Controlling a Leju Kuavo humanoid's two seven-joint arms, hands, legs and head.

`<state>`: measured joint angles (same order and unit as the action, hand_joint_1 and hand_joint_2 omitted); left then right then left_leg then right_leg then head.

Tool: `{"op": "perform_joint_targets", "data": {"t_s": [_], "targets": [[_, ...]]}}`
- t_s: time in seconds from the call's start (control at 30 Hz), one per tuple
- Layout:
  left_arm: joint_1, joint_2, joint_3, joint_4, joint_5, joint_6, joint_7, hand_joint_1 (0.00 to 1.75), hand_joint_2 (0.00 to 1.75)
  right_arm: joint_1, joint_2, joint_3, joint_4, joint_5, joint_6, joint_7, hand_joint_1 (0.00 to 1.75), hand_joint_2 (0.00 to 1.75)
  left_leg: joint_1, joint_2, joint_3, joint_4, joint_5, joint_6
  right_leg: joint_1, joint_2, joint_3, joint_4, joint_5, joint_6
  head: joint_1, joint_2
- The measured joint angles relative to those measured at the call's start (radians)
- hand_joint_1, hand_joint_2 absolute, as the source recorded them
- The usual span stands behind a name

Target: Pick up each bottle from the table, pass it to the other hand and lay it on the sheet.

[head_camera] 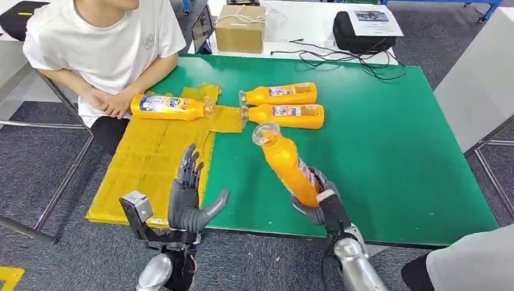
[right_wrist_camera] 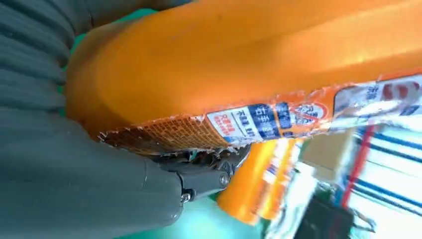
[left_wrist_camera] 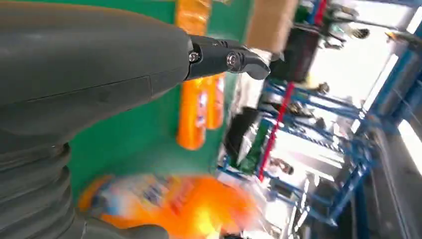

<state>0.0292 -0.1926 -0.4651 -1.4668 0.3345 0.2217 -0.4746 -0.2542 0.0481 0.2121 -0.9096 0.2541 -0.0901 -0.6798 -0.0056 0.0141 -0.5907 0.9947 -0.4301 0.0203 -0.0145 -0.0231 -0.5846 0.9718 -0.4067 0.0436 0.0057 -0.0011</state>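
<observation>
Right hand (head_camera: 315,203) fingers grip tilted bottle (head_camera: 288,165) | left hand (head_camera: 189,197) raised, fingers spread, empty

Green table (head_camera: 388,157) w/ yellow sheet (head_camera: 151,163), two orange bottles (head_camera: 285,106) side by side.

Bottle labels (right_wrist_camera: 259,122) too blurred, unreadable

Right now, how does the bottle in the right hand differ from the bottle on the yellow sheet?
The held bottle is off the table, gripped near its base by the right hand and tilted with its cap up and away from the robot. The sheet bottle lies flat on the yellow sheet with no robot hand on it, cap pointing toward the two bottles on the green table. Both are orange with clear caps and blue-and-white labels.
</observation>
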Motion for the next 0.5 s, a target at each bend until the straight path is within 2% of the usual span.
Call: {"op": "perform_joint_targets", "data": {"t_s": [0.3, 0.5], "targets": [[0.046, 0.002, 0.036, 0.021, 0.061, -0.016, 0.017, 0.00, 1.75, 0.132, 0.027, -0.031, -0.243, -0.020, 0.049, -0.003, 1.75, 1.75, -0.002, -0.001, -0.001, 0.000, 0.000, 0.000, -0.003, -0.001, 0.000, 0.000, 0.000, 0.000, 0.000, 0.000], [0.071, 0.008, 0.039, 0.021, 0.056, 0.000, 0.000, 0.00, 1.75, 0.156, 0.027, -0.033, -0.273, -0.022, 0.018, 0.023, 1.75, 1.75, -0.002, -0.001, -0.002, 0.000, 0.000, 0.000, -0.002, -0.001, -0.001, 0.000, 0.000, 0.000, 0.000, 0.000]]}}
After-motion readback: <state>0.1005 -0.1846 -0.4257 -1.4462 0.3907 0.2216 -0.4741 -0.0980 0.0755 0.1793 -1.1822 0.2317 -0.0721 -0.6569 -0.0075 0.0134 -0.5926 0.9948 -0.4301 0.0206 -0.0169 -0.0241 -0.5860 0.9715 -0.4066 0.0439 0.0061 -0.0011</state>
